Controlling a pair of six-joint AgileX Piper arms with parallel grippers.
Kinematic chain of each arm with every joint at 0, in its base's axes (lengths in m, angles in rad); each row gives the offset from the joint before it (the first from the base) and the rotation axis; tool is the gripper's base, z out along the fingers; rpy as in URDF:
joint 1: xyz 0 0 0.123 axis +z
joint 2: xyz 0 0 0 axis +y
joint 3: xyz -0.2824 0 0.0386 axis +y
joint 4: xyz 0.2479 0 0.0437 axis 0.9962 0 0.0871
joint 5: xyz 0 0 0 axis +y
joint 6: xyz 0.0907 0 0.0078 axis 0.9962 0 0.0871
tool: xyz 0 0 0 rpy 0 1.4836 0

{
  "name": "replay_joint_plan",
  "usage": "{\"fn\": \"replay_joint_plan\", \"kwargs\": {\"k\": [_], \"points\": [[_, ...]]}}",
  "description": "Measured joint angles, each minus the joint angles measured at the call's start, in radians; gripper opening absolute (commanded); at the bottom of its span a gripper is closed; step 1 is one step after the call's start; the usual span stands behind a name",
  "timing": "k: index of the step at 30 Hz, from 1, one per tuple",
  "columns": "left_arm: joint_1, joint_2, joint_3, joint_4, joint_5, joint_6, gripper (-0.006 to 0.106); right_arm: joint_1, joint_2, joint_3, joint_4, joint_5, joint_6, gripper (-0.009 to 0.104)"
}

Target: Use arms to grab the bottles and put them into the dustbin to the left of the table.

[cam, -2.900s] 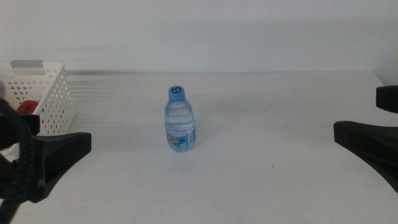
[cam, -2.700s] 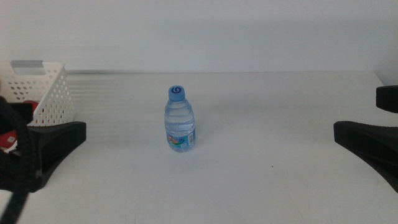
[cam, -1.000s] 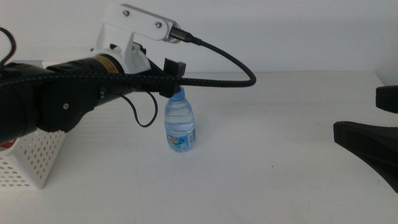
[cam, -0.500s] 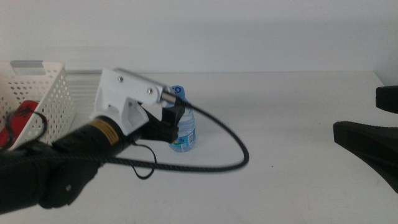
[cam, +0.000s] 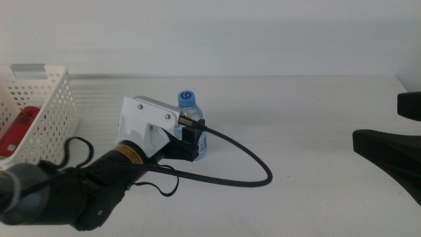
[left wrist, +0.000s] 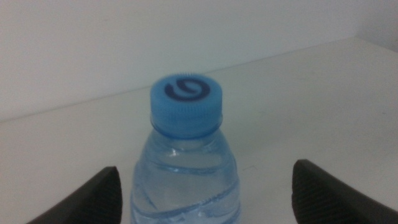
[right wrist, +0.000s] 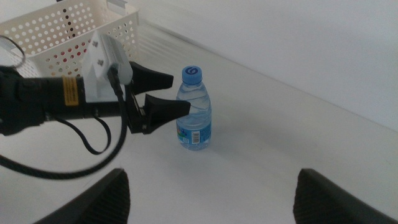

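A small clear water bottle (cam: pixel 190 110) with a blue cap stands upright mid-table. My left gripper (cam: pixel 193 137) comes in from the left on a white wrist housing (cam: pixel 146 120), its jaws open just short of the bottle's body. In the left wrist view the bottle (left wrist: pixel 186 149) stands just ahead of the left gripper's (left wrist: pixel 205 169) jaws. The right wrist view shows the bottle (right wrist: pixel 194 112) and the left gripper (right wrist: pixel 180 94) reaching toward it. My right gripper (cam: pixel 387 149) waits open at the right edge. The white perforated dustbin (cam: pixel 56 99) at the left holds a red can (cam: pixel 20 130).
A black cable (cam: pixel 243 164) loops from the left wrist onto the table right of the bottle. The dustbin also shows at the far side in the right wrist view (right wrist: pixel 56 28). Bare white tabletop (cam: pixel 309 125) lies between the bottle and the right gripper.
The left arm has swung from the dustbin to the bottle and lowered; its open jaws now sit just short of the bottle's body. The right gripper has not moved.
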Motion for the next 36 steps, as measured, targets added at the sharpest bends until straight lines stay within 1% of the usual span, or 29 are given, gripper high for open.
{"fn": "replay_joint_plan", "kwargs": {"k": [7,14,24,27,29,31,32,34,35,36], "points": [[0.0,0.114,-0.031,0.0,-0.112,-0.001,0.09,0.0,0.0,0.0,0.0,0.0,0.0,0.074],[0.001,0.214,-0.11,-0.024,-0.134,-0.001,0.09,0.0,0.0,0.0,0.0,0.001,0.0,0.074],[0.017,0.327,-0.175,-0.024,-0.142,0.001,0.09,0.0,0.0,0.0,0.0,0.002,0.0,0.074],[0.017,0.344,-0.182,-0.024,-0.157,0.001,0.086,0.0,0.0,0.0,0.0,0.002,0.0,0.074],[0.017,0.35,-0.182,-0.024,-0.172,0.0,0.079,0.0,0.0,0.0,0.0,0.003,0.0,0.074],[0.017,0.354,-0.182,-0.024,-0.187,0.0,0.068,0.0,0.0,0.0,0.0,0.003,0.0,0.074],[0.017,0.357,-0.182,-0.024,-0.194,0.0,0.06,0.0,0.0,0.0,0.0,0.004,0.0,0.074],[0.017,0.357,-0.182,-0.024,-0.198,0.0,0.041,0.0,0.0,0.0,0.0,0.005,0.0,0.074],[0.017,0.358,-0.182,-0.024,-0.201,0.0,0.03,0.0,0.0,0.0,0.0,0.005,0.0,0.074],[0.017,0.357,-0.182,-0.016,-0.199,0.0,0.008,0.0,0.0,0.0,0.0,0.005,0.0,0.074]]}}
